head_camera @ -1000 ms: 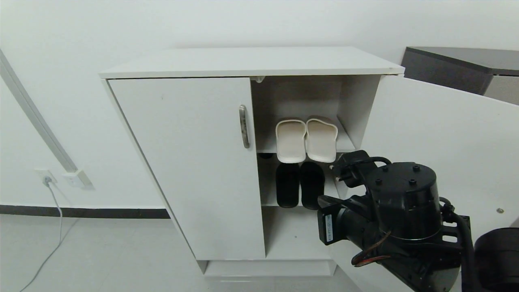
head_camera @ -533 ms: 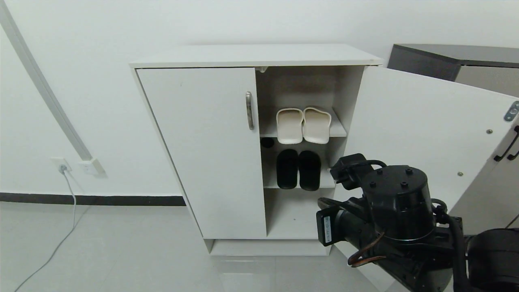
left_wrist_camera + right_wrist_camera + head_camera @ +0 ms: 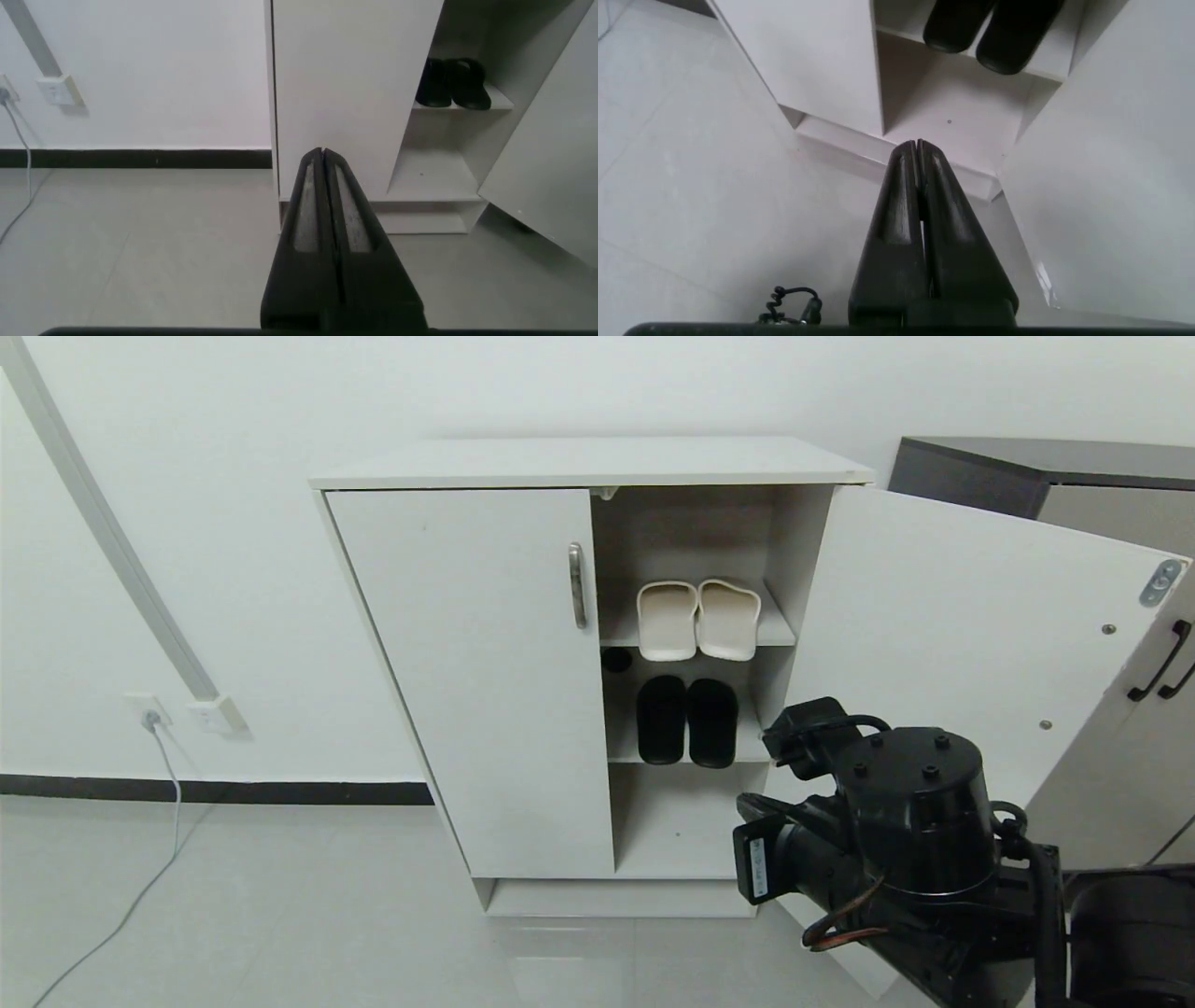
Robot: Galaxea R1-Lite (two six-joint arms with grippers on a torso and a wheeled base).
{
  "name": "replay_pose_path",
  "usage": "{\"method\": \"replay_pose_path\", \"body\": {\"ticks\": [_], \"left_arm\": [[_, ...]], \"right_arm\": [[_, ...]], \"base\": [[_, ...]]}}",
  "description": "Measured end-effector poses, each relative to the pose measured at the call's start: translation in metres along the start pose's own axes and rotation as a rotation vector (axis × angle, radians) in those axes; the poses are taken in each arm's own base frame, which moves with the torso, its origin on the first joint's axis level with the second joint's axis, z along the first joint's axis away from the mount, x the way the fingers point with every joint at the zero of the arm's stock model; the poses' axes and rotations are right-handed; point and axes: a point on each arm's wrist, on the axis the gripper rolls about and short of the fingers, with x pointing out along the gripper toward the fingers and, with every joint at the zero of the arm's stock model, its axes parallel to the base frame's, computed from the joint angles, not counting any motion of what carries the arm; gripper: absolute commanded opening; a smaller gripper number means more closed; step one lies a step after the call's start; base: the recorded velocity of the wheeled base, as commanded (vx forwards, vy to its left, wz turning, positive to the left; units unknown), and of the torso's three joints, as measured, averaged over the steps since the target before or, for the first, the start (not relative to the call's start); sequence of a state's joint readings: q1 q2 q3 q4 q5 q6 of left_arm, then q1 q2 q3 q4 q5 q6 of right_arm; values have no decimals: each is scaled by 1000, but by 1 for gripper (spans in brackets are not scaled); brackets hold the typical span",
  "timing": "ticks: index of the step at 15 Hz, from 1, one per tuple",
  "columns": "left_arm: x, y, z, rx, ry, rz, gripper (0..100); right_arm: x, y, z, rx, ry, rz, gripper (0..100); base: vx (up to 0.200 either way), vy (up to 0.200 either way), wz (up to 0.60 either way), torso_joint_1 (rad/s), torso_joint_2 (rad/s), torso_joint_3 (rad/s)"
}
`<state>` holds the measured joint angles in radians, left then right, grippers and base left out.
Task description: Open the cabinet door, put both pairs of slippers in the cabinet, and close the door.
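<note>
The white cabinet (image 3: 588, 462) stands against the wall with its right door (image 3: 952, 644) swung wide open and its left door (image 3: 476, 672) shut. The cream slippers (image 3: 697, 619) lie on the upper shelf. Below them the black slippers (image 3: 686, 721) (image 3: 453, 82) (image 3: 990, 23) lie side by side on the middle shelf. My right arm sits low in front of the open door. The right gripper (image 3: 919, 149) is shut and empty, pointing at the cabinet's base. My left gripper (image 3: 320, 157) is shut and empty, held above the floor before the left door.
A dark-topped grey cabinet (image 3: 1102, 476) with black handles stands behind the open door at the right. A wall socket (image 3: 149, 714) with a cable and a slanted duct (image 3: 103, 523) are on the left wall. Bare tiled floor (image 3: 233, 915) stretches left of the cabinet.
The whole head view has shifted: the cabinet now looks smaller and farther, so the camera has backed away. The slippers and the open door stay where they were.
</note>
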<state>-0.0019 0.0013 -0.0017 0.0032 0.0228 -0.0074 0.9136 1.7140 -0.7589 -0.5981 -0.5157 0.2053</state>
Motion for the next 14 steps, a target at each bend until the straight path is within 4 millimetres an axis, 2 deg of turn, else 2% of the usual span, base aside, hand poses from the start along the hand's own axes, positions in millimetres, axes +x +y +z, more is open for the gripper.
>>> {"method": "replay_pose_path", "body": {"ticks": [10,14], "left_arm": [[0,0,0,0,0,0,0],[0,0,0,0,0,0,0]], "right_arm": [[0,-1,-3,-19,10,-2,0],[0,-1,-3,-20,11,-1,0]], "base": [[0,0,0,0,0,0],[0,0,0,58,-310,-262]]}}
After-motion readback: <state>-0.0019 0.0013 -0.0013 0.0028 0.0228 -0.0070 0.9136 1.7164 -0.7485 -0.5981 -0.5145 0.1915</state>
